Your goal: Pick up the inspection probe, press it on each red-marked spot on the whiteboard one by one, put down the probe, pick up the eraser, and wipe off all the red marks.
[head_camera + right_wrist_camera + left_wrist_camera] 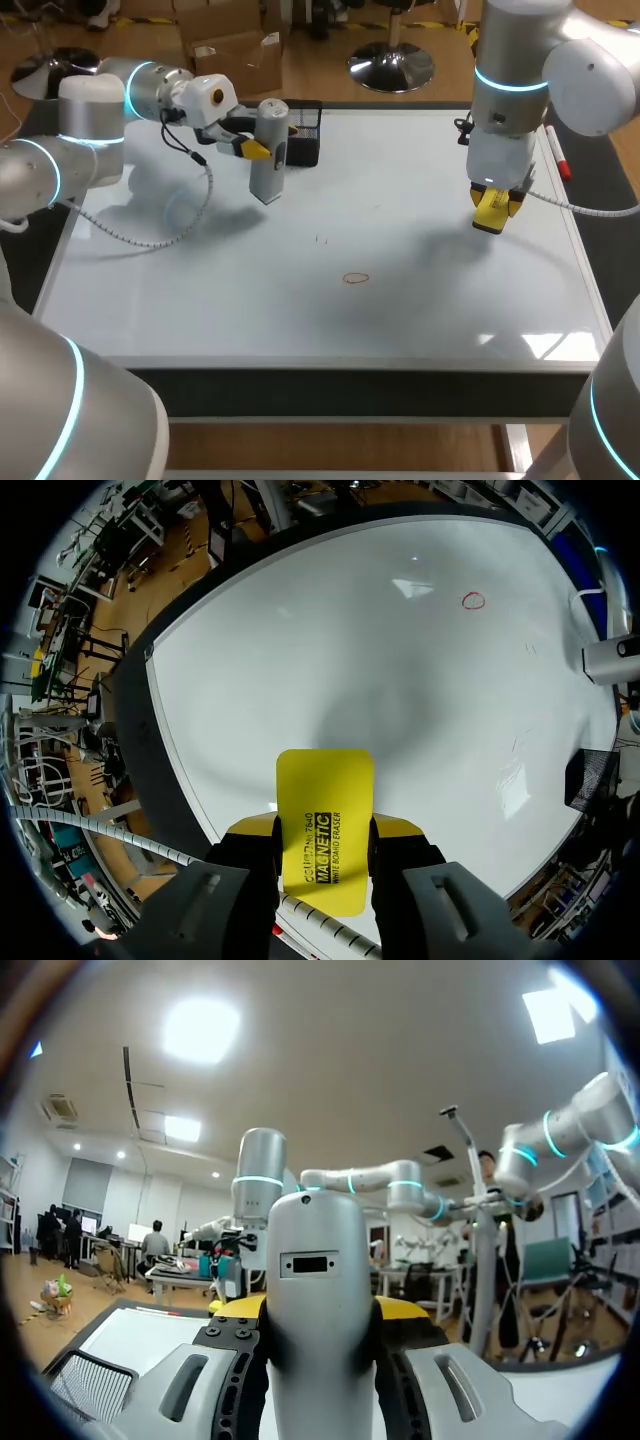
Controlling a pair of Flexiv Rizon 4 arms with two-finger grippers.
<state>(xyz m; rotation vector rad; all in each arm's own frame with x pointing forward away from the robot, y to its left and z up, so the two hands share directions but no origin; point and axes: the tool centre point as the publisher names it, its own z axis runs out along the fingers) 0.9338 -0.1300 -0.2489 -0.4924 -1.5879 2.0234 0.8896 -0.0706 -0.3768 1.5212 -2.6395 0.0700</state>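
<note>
My left gripper (250, 148) is shut on the grey inspection probe (268, 150), which hangs upright above the whiteboard's (200, 300) far left part. In the left wrist view the probe (318, 1300) stands clamped between the fingers of the left gripper (318, 1328). My right gripper (492, 212) is shut on the yellow eraser (491, 210) and hovers over the board's right side. The eraser (323, 825) sits between the right gripper's (323, 832) fingers, above the board. One red ring mark (356, 278) lies near the board's middle front, also seen as the red mark (472, 601) far ahead of the eraser.
A black mesh basket (305, 130) stands at the board's far edge just behind the probe, and shows as the basket (85, 1385) beside the left gripper. A red-capped marker (557, 152) lies along the right rim. Faint small dark strokes (320, 240) sit mid-board.
</note>
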